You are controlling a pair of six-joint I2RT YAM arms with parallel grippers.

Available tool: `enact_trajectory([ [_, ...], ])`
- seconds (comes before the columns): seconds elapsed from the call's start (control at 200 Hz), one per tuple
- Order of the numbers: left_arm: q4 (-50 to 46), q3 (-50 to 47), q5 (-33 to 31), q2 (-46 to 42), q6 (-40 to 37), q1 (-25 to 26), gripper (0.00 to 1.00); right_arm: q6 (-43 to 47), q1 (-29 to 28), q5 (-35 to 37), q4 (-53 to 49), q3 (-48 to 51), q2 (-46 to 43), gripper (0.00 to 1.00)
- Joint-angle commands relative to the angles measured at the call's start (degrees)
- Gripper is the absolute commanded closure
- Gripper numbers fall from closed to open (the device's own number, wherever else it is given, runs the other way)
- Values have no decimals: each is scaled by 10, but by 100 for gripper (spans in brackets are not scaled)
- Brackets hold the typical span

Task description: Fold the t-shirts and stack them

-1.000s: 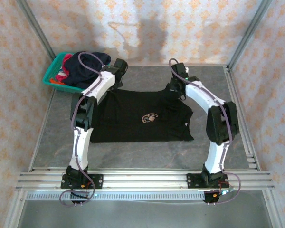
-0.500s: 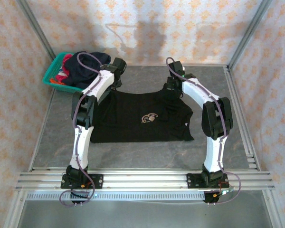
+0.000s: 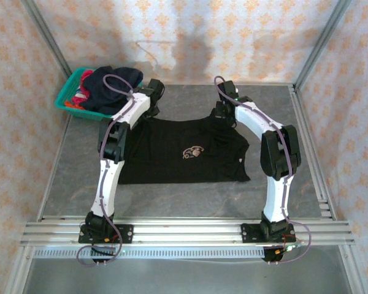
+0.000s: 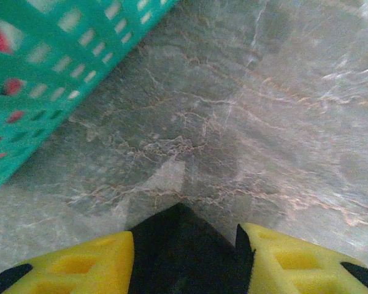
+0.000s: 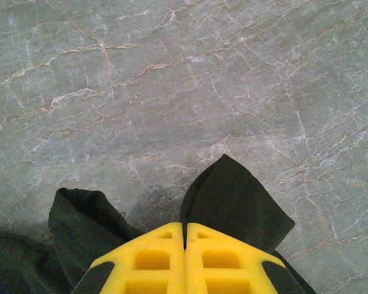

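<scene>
Looking down from above, we see a grey marble-veined tabletop [image 3: 270, 98] boxed in by walls [image 3: 233, 37] papered in pale peach with orange ornaments, with bare metal posts [image 3: 322, 43] at the corners. On it the black t-shirt [image 3: 172, 153] lies spread flat at the middle, tan emblem [image 3: 193, 152] up, while a dark navy shirt [image 3: 113, 82] and a red-pink shirt [image 3: 81, 95] sit heaped in the teal basket [image 3: 64, 98] at the far left. At the shirt's far edge, our left gripper [image 4: 184, 233] is released, its jaws apart around a corner of black cloth beside the basket, and our right gripper [image 5: 185, 228] is clenched on a raised fold of the same shirt.
</scene>
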State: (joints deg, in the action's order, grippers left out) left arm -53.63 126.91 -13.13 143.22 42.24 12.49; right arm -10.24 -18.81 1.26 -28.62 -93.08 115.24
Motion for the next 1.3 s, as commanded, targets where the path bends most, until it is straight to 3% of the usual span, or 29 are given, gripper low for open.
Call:
enact_trajectory([
  [0.0,-21,31,-11,20,15,-9,53,5,1,1,-5,11,-30,100],
  [0.18,-22,51,-5,41,13,-15,61,3,1,-4,-1,24,-34,100],
  [0.325,-34,60,7,44,10,-18,84,0,2,-5,0,28,-36,100],
  [0.375,-30,48,17,35,11,-18,83,1,1,-4,1,29,-37,100],
  [0.475,-9,10,37,9,17,-17,68,0,2,-5,3,27,-35,100],
  [0.62,-2,-22,40,-20,21,-15,68,-3,2,-11,5,25,-34,100],
  [0.791,6,-44,52,-29,25,-15,76,-2,1,-10,6,26,-33,100],
  [0.876,8,-46,57,-23,28,-15,87,-3,2,-11,7,27,-34,100],
  [0.926,10,-46,59,-19,28,-15,100,-4,2,-11,7,29,-35,100],
  [1.291,43,-78,16,-111,15,-16,100,-8,2,-25,13,30,-74,100],
])
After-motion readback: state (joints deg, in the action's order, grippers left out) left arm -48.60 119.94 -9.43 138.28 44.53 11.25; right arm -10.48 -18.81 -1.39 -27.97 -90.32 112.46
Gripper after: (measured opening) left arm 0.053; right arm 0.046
